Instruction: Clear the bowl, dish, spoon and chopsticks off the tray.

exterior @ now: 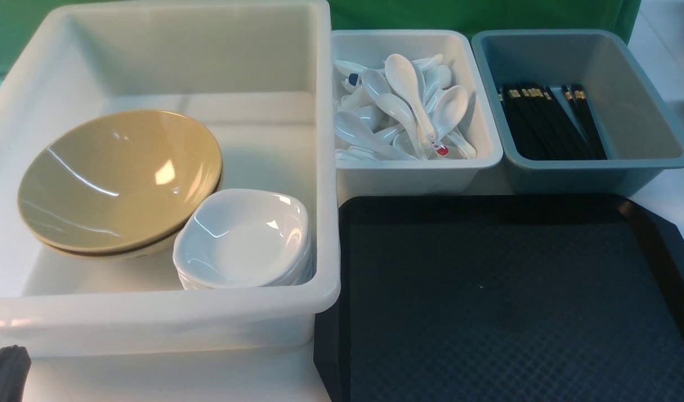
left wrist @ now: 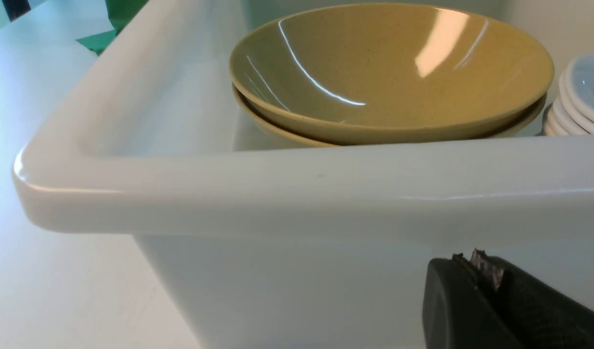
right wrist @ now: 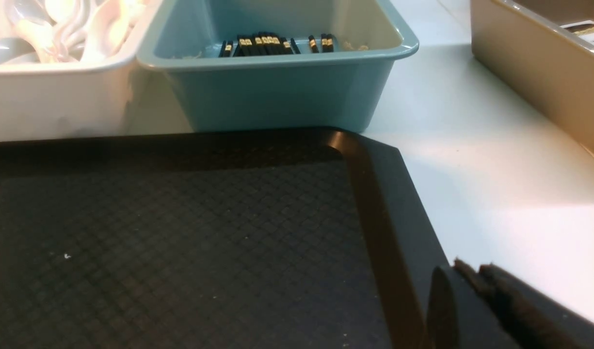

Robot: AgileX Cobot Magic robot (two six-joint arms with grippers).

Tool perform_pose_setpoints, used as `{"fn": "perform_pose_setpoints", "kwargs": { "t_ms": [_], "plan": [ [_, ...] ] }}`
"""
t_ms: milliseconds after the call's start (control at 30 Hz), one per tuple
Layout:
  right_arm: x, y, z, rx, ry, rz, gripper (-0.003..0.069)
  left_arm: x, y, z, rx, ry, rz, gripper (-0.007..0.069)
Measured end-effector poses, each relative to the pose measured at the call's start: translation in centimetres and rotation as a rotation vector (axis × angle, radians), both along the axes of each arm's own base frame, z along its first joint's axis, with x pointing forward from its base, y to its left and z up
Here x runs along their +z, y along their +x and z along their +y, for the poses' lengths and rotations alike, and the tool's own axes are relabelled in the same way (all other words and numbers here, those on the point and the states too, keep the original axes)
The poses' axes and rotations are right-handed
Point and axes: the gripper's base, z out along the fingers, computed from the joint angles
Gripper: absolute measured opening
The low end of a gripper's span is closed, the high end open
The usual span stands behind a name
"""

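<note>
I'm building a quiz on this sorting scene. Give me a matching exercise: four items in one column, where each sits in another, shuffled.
Items:
1. tan bowls
2. white spoons
3. black chopsticks
4. black tray

Places:
A. grey-blue bin
B. on the table, nearest the robot, nothing on it
C. large white bin, beside stacked white dishes
D. small white bin

Pairs: 1-C, 2-D, 3-A, 4-B

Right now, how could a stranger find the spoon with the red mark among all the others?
Look behind the flat black plastic tray at the small white rectangular bin, between the large white tub and the grey-blue bin. In its pile of glossy white spoons, the red-marked spoon lies nearest the tray.
</note>
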Motion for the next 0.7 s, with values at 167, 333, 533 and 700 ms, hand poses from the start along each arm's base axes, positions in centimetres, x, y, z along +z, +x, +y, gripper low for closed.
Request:
{"fn": "perform_pose_setpoints", "kwargs": {
  "t_ms": [167, 333, 533, 700],
  "plan": [
    [0.0, 0.0, 0.0, 0.0, 0.0, 0.0, 0.0093, -0.01, 0.0, 0.0, 0.0, 0.0, 0.001, -0.0014],
    [0.0, 0.0, 0.0, 0.0, 0.0, 0.0, 0.0097, -0.01, 0.0, 0.0, 0.0, 0.001, 0.001, -0.0014],
    [0.0, 0.0, 0.0, 0.0, 0.0, 0.0, 0.0098, -0.01, 0.0, 0.0, 0.0, 0.001, 0.001, -0.0014],
    [0.0, 0.0, 0.0, 0.0, 0.0, 0.0, 0.0098, -0.01, 0.0, 0.0, 0.0, 0.001, 0.001, -0.0014]
  ]
}}
